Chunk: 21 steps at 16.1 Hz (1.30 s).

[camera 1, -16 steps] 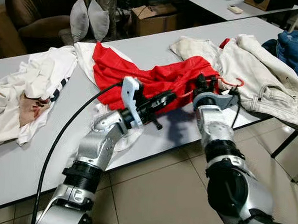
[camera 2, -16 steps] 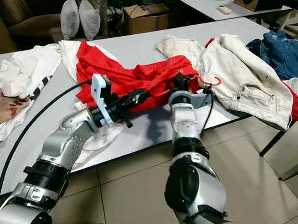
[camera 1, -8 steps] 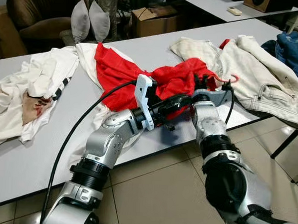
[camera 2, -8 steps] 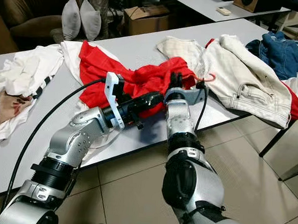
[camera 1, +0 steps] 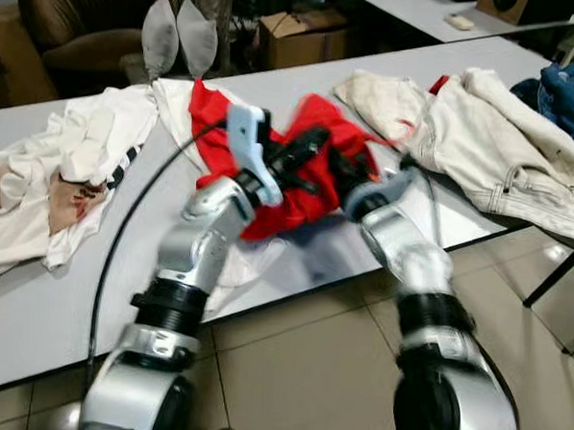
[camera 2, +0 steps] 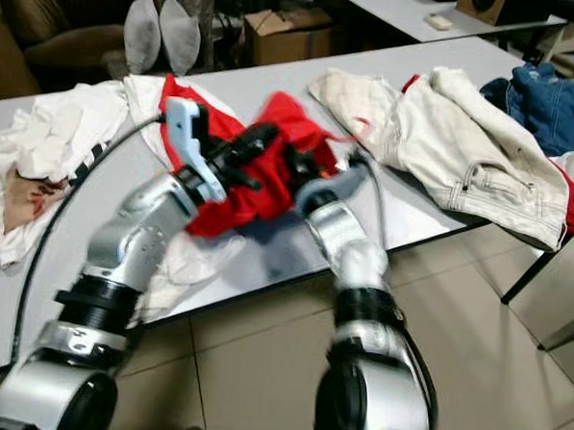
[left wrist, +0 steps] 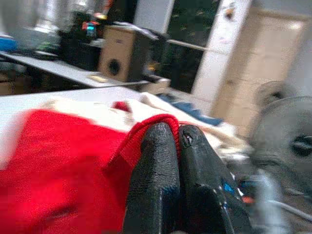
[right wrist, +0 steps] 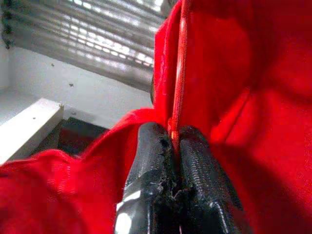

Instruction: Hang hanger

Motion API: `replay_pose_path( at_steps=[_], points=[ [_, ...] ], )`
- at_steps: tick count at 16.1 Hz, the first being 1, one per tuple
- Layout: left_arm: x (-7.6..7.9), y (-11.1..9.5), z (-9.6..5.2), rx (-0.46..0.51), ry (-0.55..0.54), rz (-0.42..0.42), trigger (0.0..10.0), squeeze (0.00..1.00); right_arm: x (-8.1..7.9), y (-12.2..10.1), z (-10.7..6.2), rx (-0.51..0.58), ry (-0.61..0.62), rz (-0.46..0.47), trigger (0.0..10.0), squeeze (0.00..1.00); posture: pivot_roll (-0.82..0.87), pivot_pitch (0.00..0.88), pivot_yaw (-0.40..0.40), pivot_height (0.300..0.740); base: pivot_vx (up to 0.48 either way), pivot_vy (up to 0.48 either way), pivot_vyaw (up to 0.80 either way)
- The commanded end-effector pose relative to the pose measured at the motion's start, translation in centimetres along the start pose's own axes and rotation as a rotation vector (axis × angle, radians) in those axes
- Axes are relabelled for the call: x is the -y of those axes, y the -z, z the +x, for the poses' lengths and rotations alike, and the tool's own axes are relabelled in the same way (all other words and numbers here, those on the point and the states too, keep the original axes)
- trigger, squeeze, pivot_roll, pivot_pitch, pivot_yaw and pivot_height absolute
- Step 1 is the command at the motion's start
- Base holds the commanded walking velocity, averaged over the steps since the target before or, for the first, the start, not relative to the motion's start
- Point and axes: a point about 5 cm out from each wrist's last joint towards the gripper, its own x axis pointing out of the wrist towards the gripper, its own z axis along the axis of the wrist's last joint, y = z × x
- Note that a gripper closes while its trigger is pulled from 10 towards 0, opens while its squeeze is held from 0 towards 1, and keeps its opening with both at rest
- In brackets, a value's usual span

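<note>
A red shirt (camera 1: 303,187) is bunched up and held just above the grey table (camera 1: 32,308), between both arms. My left gripper (left wrist: 178,130) is shut on a folded red edge of the shirt (left wrist: 146,124). In the head views it sits at the shirt's top middle (camera 1: 305,147). My right gripper (right wrist: 174,139) is shut on the thin red wire of the hanger (right wrist: 181,63), with red cloth all around it. It reaches into the shirt from the right (camera 1: 345,175). The hanger's hook (camera 2: 354,125) sticks out toward the cream jacket. The rest of the hanger is hidden in the cloth.
A cream jacket (camera 1: 502,149) lies on the table's right part, with blue jeans (camera 1: 572,95) at the far right. White clothes (camera 1: 68,165) lie at the left. Behind the table are a cardboard box (camera 1: 301,33), two grey pillows (camera 1: 176,36) and a brown armchair (camera 1: 76,21).
My left gripper has lifted a little, and both grippers have moved left and away from me, carrying the red shirt and hanger with them. The shirt is more bunched, and the hook has moved away from the jacket.
</note>
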Motion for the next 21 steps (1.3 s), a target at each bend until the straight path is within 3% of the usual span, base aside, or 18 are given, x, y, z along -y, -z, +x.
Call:
replay_pose_path(
  at_steps=[1, 5, 6, 7, 8, 11, 14, 16, 21],
  points=[
    [-0.2, -0.6, 0.1, 0.007, -0.013, 0.035, 0.0, 0.0, -0.7, -0.2, -0.2, -0.011, -0.02, -0.008, 10.0, 0.0, -0.25, 0.0, 0.09, 0.74, 0.0, 0.0, 0.0],
    [0.4, 0.6, -0.5, -0.072, 0.025, 0.041, 0.0, 0.0, -0.5, -1.0, -3.2, 0.003, -0.04, -0.018, 10.0, 0.0, -0.26, 0.0, 0.106, 0.74, 0.0, 0.0, 0.0],
    [0.6, 1.0, -0.5, -0.091, 0.029, 0.041, 0.6, 0.0, -0.2, -1.0, -3.6, 0.01, -0.034, -0.019, 10.0, 0.0, -0.26, 0.0, 0.108, 0.74, 0.0, 0.0, 0.0],
    [0.7, 1.2, -0.4, -0.105, 0.027, 0.044, 10.0, 0.0, 0.0, -1.0, -4.0, 0.014, -0.021, -0.036, 10.0, 0.0, -0.26, 0.0, 0.111, 0.74, 0.0, 0.0, 0.0],
    [1.3, 1.4, -0.5, -0.133, 0.103, 0.03, 10.0, 1.0, 0.4, -1.1, -4.7, 0.021, 0.017, -0.107, 10.0, 0.0, -0.26, 0.0, 0.111, 0.74, 0.0, 0.0, 0.0],
    [0.3, 2.5, -1.6, -0.28, 0.122, 0.13, 10.0, 1.0, 0.7, -1.4, -5.3, 0.04, 0.033, -0.137, 10.0, 0.0, -0.26, 0.0, 0.11, 0.74, 0.0, 0.0, 0.0],
    [-0.9, 2.6, -2.6, -0.351, 0.131, 0.182, 10.0, 1.0, 1.0, -1.1, -6.0, 0.016, 0.069, -0.167, 10.0, 0.0, -0.26, 0.0, 0.109, 0.74, 0.0, 0.0, 0.0],
    [-1.5, 2.2, -2.9, -0.346, 0.111, 0.181, 10.0, 1.0, 1.0, -1.6, -6.3, 0.071, 0.072, -0.111, 10.0, 0.0, -0.25, 0.0, 0.107, 0.74, 0.0, 0.0, 0.0],
    [-2.3, 1.0, -2.9, -0.227, 0.013, 0.092, 10.0, 1.0, -0.3, -2.9, -7.0, 0.135, 0.025, -0.123, 10.0, 0.0, -0.26, 0.0, 0.106, 0.74, 0.0, 0.0, 0.0]
  ],
)
